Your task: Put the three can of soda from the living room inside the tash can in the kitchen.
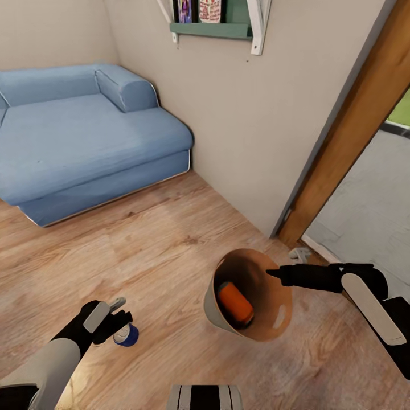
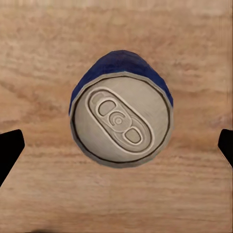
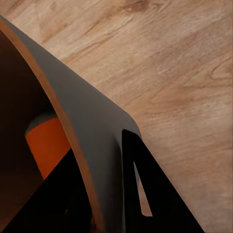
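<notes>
The trash can (image 1: 212,310), grey outside and brown inside, is tilted with its mouth towards me on the wooden floor. One orange soda can (image 1: 235,303) lies inside it. My right gripper (image 1: 273,275) is shut on the bin's rim; in the right wrist view one finger (image 3: 145,194) lies outside the wall (image 3: 73,107) and the other inside, near the orange can (image 3: 46,145). The blue soda can (image 1: 126,335) stands upright on the floor at the lower left. My left gripper (image 1: 117,319) hovers right over it, open, its fingers (image 2: 9,150) wide of the silver top (image 2: 121,124).
A light blue sofa (image 1: 85,131) fills the far left. A beige wall with a green shelf (image 1: 213,23) runs to a wooden door frame (image 1: 353,131) at the right, with grey floor (image 1: 370,210) beyond. A small grey object (image 1: 299,253) lies by the doorway.
</notes>
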You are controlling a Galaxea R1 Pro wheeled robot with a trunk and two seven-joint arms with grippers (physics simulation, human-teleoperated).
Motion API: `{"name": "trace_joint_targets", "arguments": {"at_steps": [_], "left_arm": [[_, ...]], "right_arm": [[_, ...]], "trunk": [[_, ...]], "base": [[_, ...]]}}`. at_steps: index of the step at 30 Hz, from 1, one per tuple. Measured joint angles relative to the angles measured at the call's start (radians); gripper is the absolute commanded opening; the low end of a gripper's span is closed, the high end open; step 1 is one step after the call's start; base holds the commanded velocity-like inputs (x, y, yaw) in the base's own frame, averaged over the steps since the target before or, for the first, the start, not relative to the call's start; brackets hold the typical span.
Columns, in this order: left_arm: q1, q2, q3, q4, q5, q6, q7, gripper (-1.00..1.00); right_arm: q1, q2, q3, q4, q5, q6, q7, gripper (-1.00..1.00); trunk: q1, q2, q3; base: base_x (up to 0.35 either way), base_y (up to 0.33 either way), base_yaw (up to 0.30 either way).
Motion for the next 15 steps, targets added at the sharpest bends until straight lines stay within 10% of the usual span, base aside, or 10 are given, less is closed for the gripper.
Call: {"name": "trace_joint_targets", "arguments": {"at_steps": [15], "left_arm": [[-0.025, 0.002, -0.035, 0.0, -0.001, -0.026, -0.017, 1.0]], "right_arm": [[0.002, -0.02, 0.0, -0.01, 0.007, 0.0, -0.001, -1.0]], "trunk": [[0.007, -0.003, -0.058]], "base": [[0.0, 0.0, 0.0]]}}
